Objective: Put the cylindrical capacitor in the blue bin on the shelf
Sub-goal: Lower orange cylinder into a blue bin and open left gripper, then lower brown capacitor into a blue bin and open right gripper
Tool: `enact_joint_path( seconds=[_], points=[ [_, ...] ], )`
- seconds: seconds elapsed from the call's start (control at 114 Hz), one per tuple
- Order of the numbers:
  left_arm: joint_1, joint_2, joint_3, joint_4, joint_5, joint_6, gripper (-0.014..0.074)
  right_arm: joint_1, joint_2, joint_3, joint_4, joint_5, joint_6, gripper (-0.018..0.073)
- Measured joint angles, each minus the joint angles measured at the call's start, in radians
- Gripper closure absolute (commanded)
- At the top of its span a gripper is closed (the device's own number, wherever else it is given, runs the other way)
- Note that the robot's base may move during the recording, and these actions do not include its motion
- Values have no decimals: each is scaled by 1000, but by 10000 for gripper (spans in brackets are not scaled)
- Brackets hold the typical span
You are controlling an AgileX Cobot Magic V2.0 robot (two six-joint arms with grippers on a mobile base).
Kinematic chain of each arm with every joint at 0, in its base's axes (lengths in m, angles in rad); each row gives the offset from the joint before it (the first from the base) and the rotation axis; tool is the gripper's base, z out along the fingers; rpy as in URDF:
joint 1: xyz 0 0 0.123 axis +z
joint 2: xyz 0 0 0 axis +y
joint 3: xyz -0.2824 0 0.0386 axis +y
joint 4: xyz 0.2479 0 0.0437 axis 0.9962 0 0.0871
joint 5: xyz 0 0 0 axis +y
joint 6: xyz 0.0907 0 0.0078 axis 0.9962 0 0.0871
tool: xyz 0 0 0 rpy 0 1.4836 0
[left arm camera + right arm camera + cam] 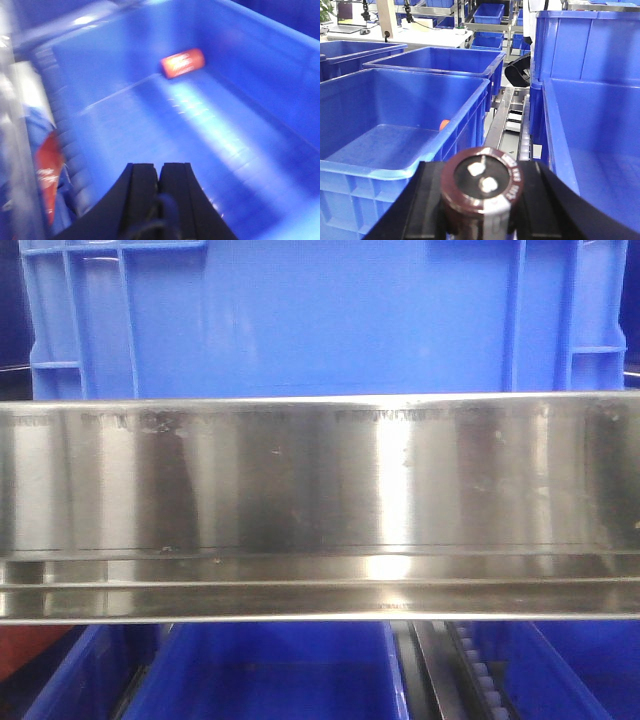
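Open-topped blue bins point(350, 195) (tall walls), metal track point(512, 120) squeezed between, steel shelf rail point(320, 480) spanning front.

I log a red can point(182, 63) lying on its side, blurred; a red packet point(49, 175) off to its left; a white desk point(420, 35) far back.

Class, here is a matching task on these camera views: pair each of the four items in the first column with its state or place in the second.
Column 1:
1. cylindrical capacitor
2. left gripper
3. red cylinder
4. shelf rail

Column 2:
A. shiny brushed steel
B. lying on its side inside a blue bin
C. clamped in the right gripper
D. shut, holding nothing

Pairs: 1-C, 2-D, 3-B, 4-A
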Motion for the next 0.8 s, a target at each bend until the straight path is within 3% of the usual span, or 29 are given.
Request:
enact_joint_path(
  seconds=[0.402, 0.586, 0.804],
  points=[
    [0, -579, 548, 50, -196, -120, 707, 22, 39, 0, 0, -15, -15, 722],
    [0, -744, 651, 63, -202, -128, 707, 95, 135, -70, 0, -24, -65, 722],
    [0, -789, 666, 65, -182, -130, 707, 207, 369, -343, 0, 9, -89, 722]
  ],
)
